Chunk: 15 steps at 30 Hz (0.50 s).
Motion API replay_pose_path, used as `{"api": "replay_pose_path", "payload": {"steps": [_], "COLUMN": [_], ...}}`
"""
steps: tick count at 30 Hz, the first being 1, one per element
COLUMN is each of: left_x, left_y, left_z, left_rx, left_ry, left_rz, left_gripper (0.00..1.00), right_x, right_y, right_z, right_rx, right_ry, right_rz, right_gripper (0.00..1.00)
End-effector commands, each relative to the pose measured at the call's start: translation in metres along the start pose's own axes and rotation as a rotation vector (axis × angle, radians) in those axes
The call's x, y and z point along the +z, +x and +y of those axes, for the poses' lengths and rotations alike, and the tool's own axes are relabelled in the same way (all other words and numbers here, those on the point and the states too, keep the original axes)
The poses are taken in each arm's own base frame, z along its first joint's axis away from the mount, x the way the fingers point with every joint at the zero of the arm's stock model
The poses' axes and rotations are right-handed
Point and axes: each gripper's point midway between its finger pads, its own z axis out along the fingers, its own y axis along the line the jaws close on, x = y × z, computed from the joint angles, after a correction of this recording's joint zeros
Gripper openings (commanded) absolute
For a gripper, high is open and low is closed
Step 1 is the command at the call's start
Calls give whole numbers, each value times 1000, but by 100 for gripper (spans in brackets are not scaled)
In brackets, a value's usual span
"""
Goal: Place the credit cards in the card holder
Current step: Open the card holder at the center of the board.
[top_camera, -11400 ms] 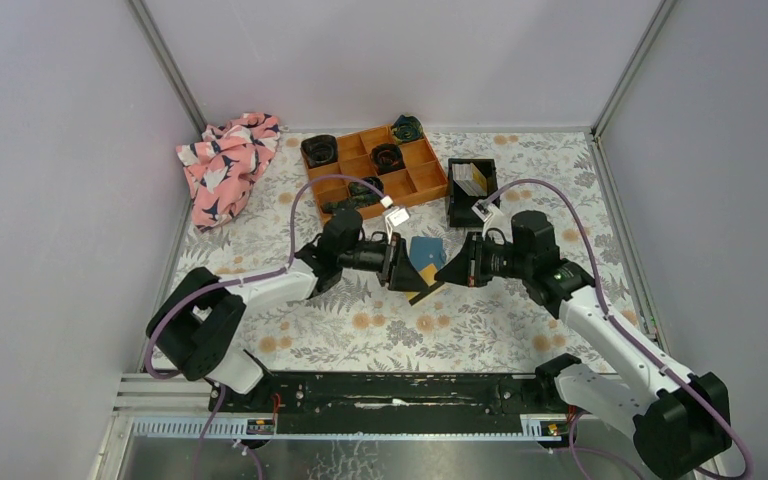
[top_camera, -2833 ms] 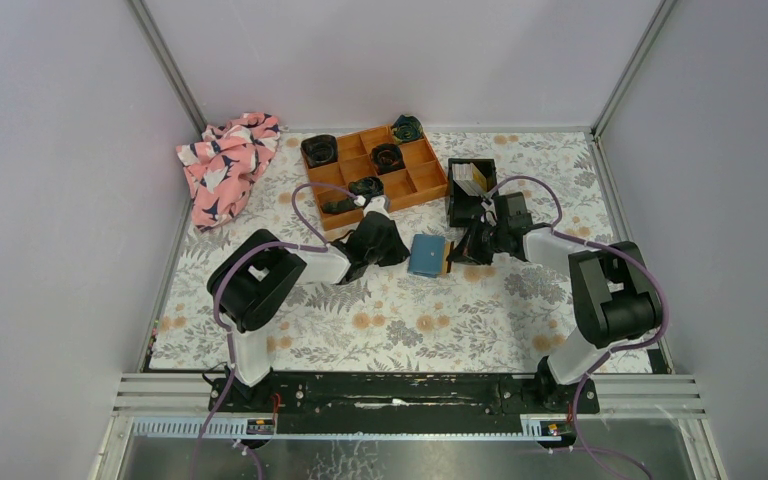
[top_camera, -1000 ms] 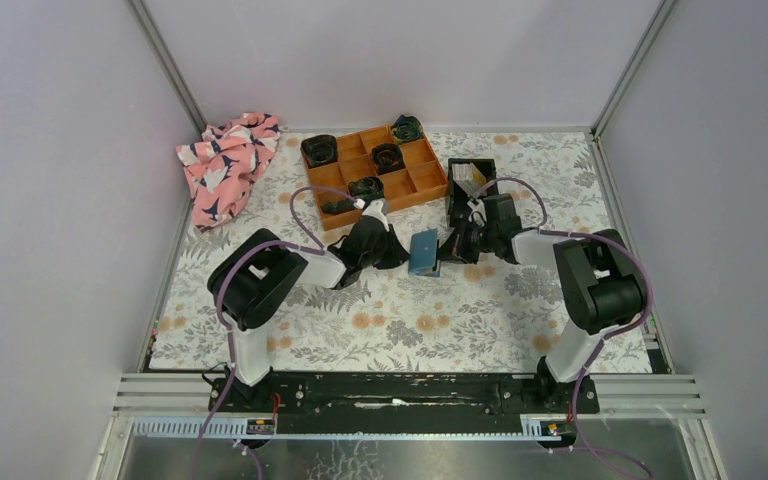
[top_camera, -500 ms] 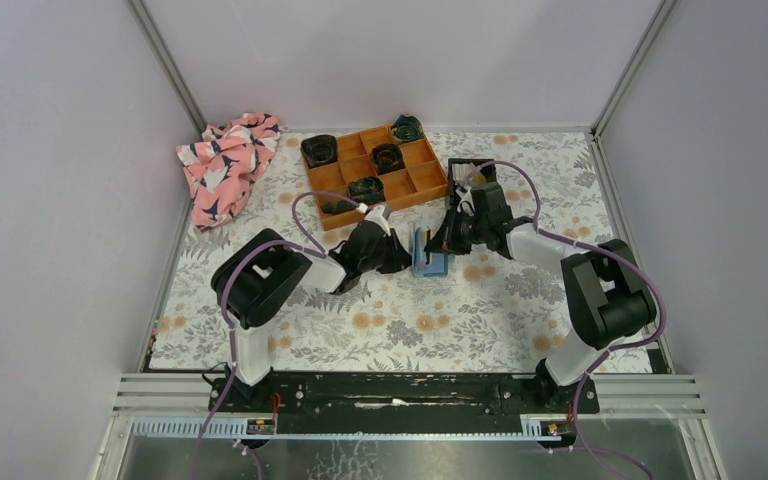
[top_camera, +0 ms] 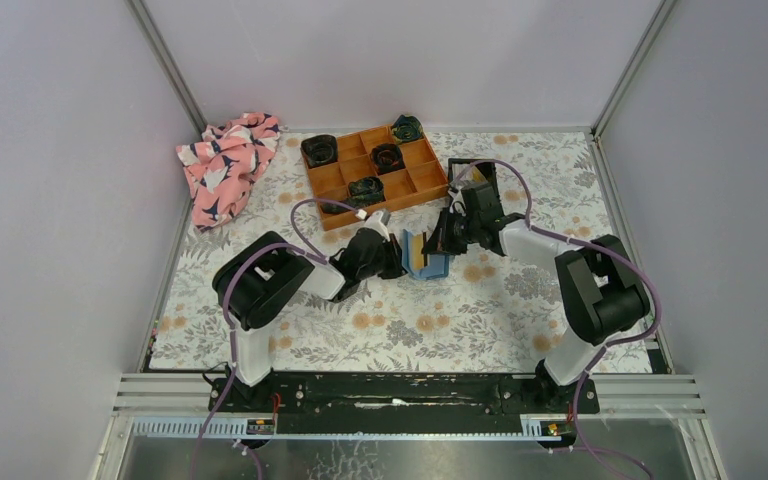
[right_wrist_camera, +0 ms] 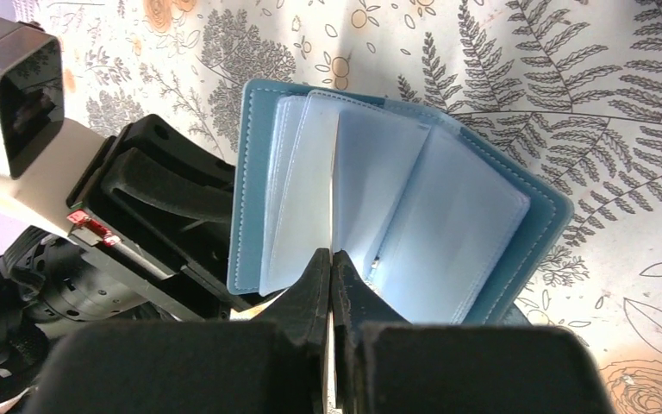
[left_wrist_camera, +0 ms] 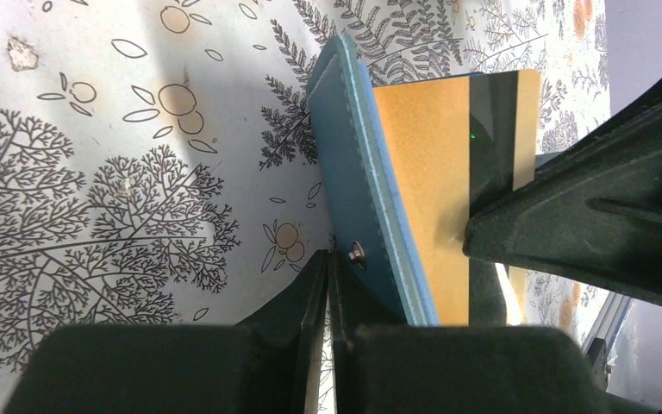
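Card holder [top_camera: 422,256], teal, at the centre of the top view, propped on the flowered table [top_camera: 410,325] between the two grippers. One second ago it was shut, one teal face turned upward. Half a second ago its covers had begun to part. Now it is spread like a book, and a yellow credit card with a black stripe shows in the left wrist view. The clear sleeves [right_wrist_camera: 396,198] fan out in the right wrist view.

Left gripper [left_wrist_camera: 327,259]: clenched, tips against the outer face of the left-hand cover, just beside the snap [left_wrist_camera: 357,253]. Nothing is seen between its fingers, so it appears to brace the cover, not pinch it.

Right gripper [right_wrist_camera: 332,256]: clenched, and a credit card runs edge-on straight into its tips. It is judged to be pinching that card and putting it into the holder.

Credit cards: a yellow one is at the holder, in the right gripper, and no sleeve shows a card. The black bin [top_camera: 454,172], above and right of the holder, is largely hidden by the right arm.

Meaning for the task: the opening step looks done or nearly so, and loading of the first card is under way. To fetch another card, one gripper must let go, and the propped holder may then fall shut or tip.

Outlying: orange tray [top_camera: 375,170] at upper centre, pink cloth [top_camera: 228,160] at upper left.
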Motion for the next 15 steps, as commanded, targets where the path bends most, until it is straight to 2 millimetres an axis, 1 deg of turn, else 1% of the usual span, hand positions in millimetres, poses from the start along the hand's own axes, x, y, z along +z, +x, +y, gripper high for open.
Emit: {"api": "replay_pose_path", "payload": {"steps": [1,8,11,15], "left_x": [-18,-24,-35,-54], "left_y": [79,98,98,94], "left_z": [60,77,86,99], "left_rx": [-13,-23,-36,-46], "left_ry": [-189,-266,-328,-431], "left_rz": [239,294,270,229], "left_gripper": [11,13,15,24], "right_x": [12,17,21,27], "right_y": [4,7,7,8], "right_z": [-1,2,5,4], "right_rx": [-57,-95,-111,-127], "right_ry": [31,59,68,101], "right_rz": [22,35,37,46], "right_gripper": [0,0,0,0]}}
